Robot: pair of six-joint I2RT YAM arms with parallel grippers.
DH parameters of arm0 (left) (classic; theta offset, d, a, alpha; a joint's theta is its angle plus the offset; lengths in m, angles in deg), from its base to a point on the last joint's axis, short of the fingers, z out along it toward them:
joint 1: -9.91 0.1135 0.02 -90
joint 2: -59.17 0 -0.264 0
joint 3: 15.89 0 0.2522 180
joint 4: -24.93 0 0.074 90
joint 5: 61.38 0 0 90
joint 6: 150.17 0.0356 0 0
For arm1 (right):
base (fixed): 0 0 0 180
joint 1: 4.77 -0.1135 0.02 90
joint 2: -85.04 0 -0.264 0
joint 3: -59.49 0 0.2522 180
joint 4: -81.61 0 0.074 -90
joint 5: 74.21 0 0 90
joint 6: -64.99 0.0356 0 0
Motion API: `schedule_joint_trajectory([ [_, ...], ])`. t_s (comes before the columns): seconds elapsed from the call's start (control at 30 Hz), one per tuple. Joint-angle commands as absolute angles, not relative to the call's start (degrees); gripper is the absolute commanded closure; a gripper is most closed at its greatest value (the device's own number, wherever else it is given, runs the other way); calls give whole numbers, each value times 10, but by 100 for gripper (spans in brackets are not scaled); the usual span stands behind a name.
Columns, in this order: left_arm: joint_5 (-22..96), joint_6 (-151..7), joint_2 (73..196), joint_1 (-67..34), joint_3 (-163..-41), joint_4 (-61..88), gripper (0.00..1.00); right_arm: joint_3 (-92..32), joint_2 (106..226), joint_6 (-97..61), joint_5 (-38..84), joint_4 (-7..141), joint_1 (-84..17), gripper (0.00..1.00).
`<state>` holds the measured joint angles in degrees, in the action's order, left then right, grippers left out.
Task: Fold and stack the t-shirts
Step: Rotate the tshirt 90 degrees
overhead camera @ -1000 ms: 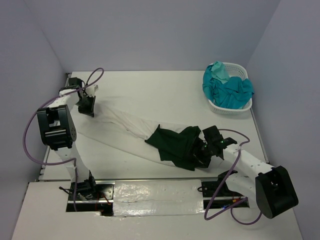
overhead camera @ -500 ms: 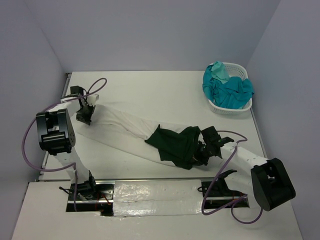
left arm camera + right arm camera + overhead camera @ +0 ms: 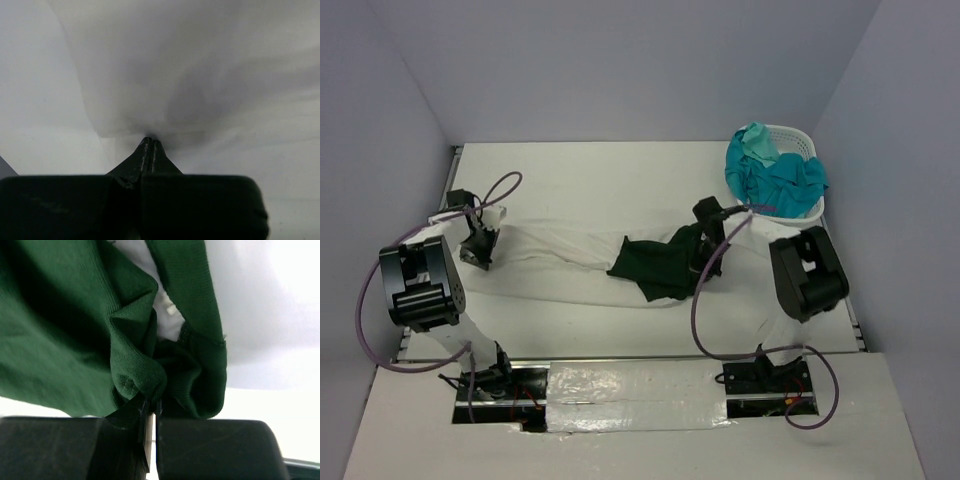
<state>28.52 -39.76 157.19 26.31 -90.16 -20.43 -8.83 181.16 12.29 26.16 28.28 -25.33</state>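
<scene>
The white table (image 3: pixel 620 180) fills the scene between pale walls, and across its middle the white t-shirt (image 3: pixel 555 250) is pulled out into a long, low band running from the left side towards the centre right, its lower edge spreading on the table surface. On the right end of that band lies the dark green t-shirt (image 3: pixel 655 265), bunched and crumpled, overlapping the white cloth. In the far right corner stands the white lattice laundry basket (image 3: pixel 772 217), with the teal t-shirt (image 3: pixel 780 180) heaped in it and spilling over the rim, and the pale mint t-shirt (image 3: pixel 757 140) on top of the heap at the back. The left gripper (image 3: pixel 478 245) sits at the left end of the white t-shirt; its wrist view shows its fingers pressed together with the white fabric (image 3: pixel 200 75) pinched at the tips (image 3: pixel 150 144) and fanning away from them in soft folds. The right gripper (image 3: pixel 703 255) is at the right end of the green cloth, close to the basket; from its wrist camera the fingers are closed on a folded ridge of the dark green t-shirt (image 3: pixel 65 325), a small patch of white showing through a gap in the green just beyond the pinch
</scene>
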Motion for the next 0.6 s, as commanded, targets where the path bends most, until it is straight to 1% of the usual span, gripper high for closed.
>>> schedule_joint_trajectory([
  [0.0, 289, -373, 1518, 268, -869, -239, 100, -201, 1915, 56, 192, 262, -249, 100],
  [0.03, 263, -365, 1511, 269, -861, -239, 100, -274, 1940, 37, 182, 240, -248, 100],
  [0.07, 253, -362, 1504, 268, -846, -239, 100, -316, 1965, 29, 172, 227, -247, 100],
  [0.1, 247, -357, 1490, 268, -839, -239, 100, -354, 2015, 22, 161, 214, -245, 100],
  [0.13, 241, -352, 1484, 269, -834, -242, 100, -434, 2043, 13, 159, 192, -235, 100],
  [0.17, 243, -340, 1477, 268, -826, -247, 100, -476, 2067, 10, 159, 182, -230, 100],
  [0.2, 248, -332, 1464, 269, -824, -258, 100, -558, 2122, 6, 146, 162, -221, 97],
  [0.23, 258, -314, 1456, 268, -822, -266, 100, -601, 2151, 1, 139, 150, -218, 93],
  [0.27, 278, -306, 1448, 269, -820, -274, 100, -653, 2180, -1, 116, 134, -217, 85],
  [0.3, 282, -299, 1432, 268, -820, -281, 99, -768, 2244, -6, 107, 117, -216, 80],
  [0.33, 291, -283, 1423, 267, -820, -298, 92, -830, 2279, -10, 99, 77, -216, 74],
  [0.37, 310, -275, 1416, 268, -825, -308, 89, -897, 2311, -15, 93, 60, -214, 61],
  [0.4, 319, -269, 1405, 268, -827, -322, 84, -1001, 2363, -16, 92, 48, -213, 53],
  [0.43, 329, -257, 1401, 268, -833, -349, 74, -1027, 2378, -15, 93, 57, -212, 44],
  [0.47, 344, -254, 1398, 268, -843, -363, 72, -1026, 2378, -7, 100, 78, -208, 35],
  [0.5, 349, -252, 1397, 269, -849, -374, 67, -971, 2350, -1, 110, 138, -205, 31],
  [0.53, 351, -252, 1398, 269, -855, -385, 66, -936, 2328, 0, 115, 168, -203, 25],
  [0.57, 355, -251, 1397, 268, -871, -409, 66, -906, 2309, 1, 115, 190, -202, 13],
])
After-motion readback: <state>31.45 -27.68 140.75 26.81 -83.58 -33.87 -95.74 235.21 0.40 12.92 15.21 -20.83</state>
